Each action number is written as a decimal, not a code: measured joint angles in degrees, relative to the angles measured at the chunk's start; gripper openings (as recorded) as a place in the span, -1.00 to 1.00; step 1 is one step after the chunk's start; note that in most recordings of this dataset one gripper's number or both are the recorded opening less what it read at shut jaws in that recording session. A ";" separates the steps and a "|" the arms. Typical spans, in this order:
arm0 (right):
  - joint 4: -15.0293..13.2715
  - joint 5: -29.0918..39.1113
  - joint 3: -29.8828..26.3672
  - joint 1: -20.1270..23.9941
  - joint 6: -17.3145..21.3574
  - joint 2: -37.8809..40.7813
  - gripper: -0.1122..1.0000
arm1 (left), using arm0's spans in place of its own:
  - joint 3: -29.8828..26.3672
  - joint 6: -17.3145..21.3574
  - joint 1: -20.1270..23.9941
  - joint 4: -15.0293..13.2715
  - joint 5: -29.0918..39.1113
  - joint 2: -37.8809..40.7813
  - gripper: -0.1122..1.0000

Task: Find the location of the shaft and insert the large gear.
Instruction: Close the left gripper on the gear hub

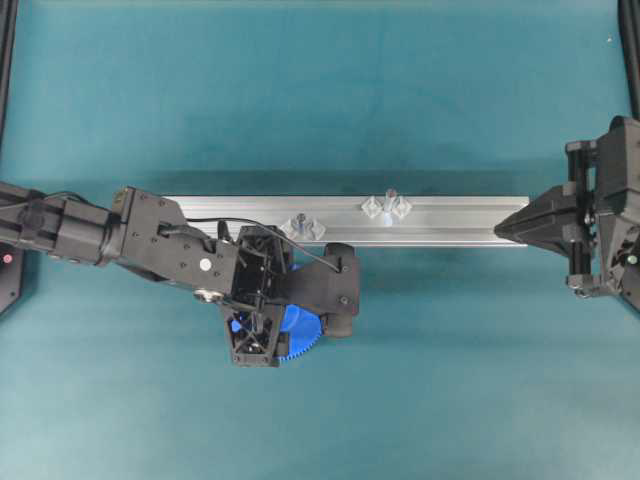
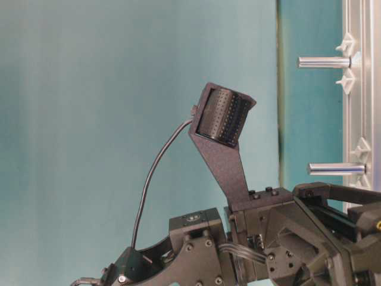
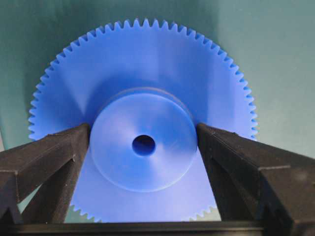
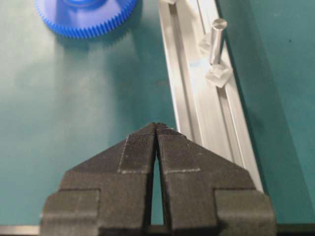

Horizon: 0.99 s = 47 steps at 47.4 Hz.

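Nearest in the overhead view, the large gear lay flat on the teal table, on the near side of the aluminium rail and mostly hidden under the left gripper. From the left wrist camera, that gripper's jaws stood wide apart, one finger on each side of the gear's raised hub. Both fingers seemed to sit just at the hub's wall, yet whether they truly touched it could not be told; nothing was lifted.

To do this pick well, I judge the fingers should close evenly on the hub with the centre hole midway between them, low enough to bite the hub's wall rather than its rim. The gear should come up level, since a tilted gear would likely jam on a thin peg.

Beyond the gear, on the rail, stood two upright pegs. The twin peg was just beside the left arm. The shaft, flanked by its two translucent mount pieces, stood further right, well apart from the gear.

At the rail's right end the right gripper rested with its jaws pressed together, holding nothing.
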 measured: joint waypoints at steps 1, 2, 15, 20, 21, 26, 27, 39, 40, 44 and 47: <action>0.00 0.09 0.00 0.00 0.00 0.00 -0.74 | 0.00 0.09 -0.09 0.00 0.00 0.00 0.87; 0.09 0.09 0.09 0.09 0.00 0.00 -0.74 | 0.09 0.09 0.00 0.00 0.00 0.00 0.86; 0.00 0.09 0.00 0.00 0.00 0.00 -0.74 | 0.26 0.26 -0.09 0.00 0.70 -0.18 0.46; 0.00 0.09 0.00 0.09 0.00 0.00 -0.74 | 0.26 0.26 -0.18 0.00 0.97 -0.09 0.46; 0.09 0.09 0.00 0.00 0.00 0.00 -0.74 | 0.18 0.26 -0.09 0.00 0.97 -0.09 0.46; 0.00 0.09 0.09 0.00 0.00 0.00 -0.74 | 0.09 0.44 -0.18 0.00 1.14 -0.09 0.46; 0.00 0.09 0.09 0.00 0.00 0.09 -0.74 | 0.09 0.44 -0.09 0.09 1.14 -0.09 0.46; 0.00 0.09 0.00 0.00 0.00 0.09 -0.74 | 0.00 0.44 -0.09 0.00 1.23 -0.09 0.46; 0.00 0.09 0.00 0.00 0.00 0.00 -0.74 | 0.00 0.44 -0.18 0.09 1.32 -0.18 0.46; 0.00 0.09 0.09 0.00 0.00 0.00 -0.74 | -0.09 0.53 -0.18 0.00 1.23 -0.18 0.46; 0.00 0.09 0.00 0.00 0.00 0.00 -0.74 | -0.18 0.62 -0.09 0.00 1.32 -0.26 0.46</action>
